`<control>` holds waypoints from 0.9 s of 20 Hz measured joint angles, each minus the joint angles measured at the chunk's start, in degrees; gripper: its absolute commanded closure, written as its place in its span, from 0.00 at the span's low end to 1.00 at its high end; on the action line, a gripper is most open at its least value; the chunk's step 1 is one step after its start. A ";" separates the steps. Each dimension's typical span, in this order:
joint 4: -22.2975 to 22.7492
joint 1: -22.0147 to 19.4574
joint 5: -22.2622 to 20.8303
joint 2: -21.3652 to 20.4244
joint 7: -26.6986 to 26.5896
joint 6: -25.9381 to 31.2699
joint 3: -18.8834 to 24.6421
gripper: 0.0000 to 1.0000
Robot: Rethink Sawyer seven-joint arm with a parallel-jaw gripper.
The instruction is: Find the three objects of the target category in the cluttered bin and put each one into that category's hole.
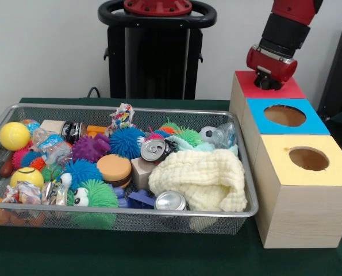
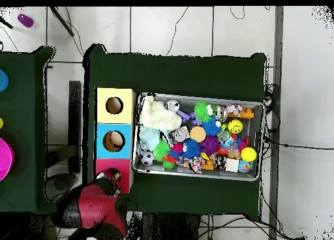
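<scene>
The wire mesh bin [image 1: 159, 110] lies on the green table, full of toys; it also shows in the overhead view [image 2: 196, 96]. No plush duck or tiger shows among them. My gripper [image 1: 269, 80] hangs right over the red top [image 1: 291, 89] of the far wooden box and hides its hole in the front view. In the overhead view the gripper [image 2: 109, 180] covers part of the red-surround hole [image 2: 114, 174]. Whether it holds anything is hidden.
The blue-surround hole [image 1: 284, 115] and the yellow-surround hole [image 1: 308, 158] sit nearer in the same row of boxes. A cream knitted cloth [image 1: 199, 178], spiky balls [image 1: 126, 142], cans [image 1: 171, 200] and a yellow ball [image 1: 14, 135] fill the bin. The pedestal [image 1: 156, 52] stands behind.
</scene>
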 measured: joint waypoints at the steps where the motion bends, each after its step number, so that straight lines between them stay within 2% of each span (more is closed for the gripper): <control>1: -0.95 0.38 -0.79 0.12 0.04 0.28 -0.17 0.00; 14: -1.91 0.93 -3.81 0.51 0.04 0.69 -0.62 0.00; 18: -3.53 0.27 -5.30 0.31 0.04 4.69 -0.50 0.00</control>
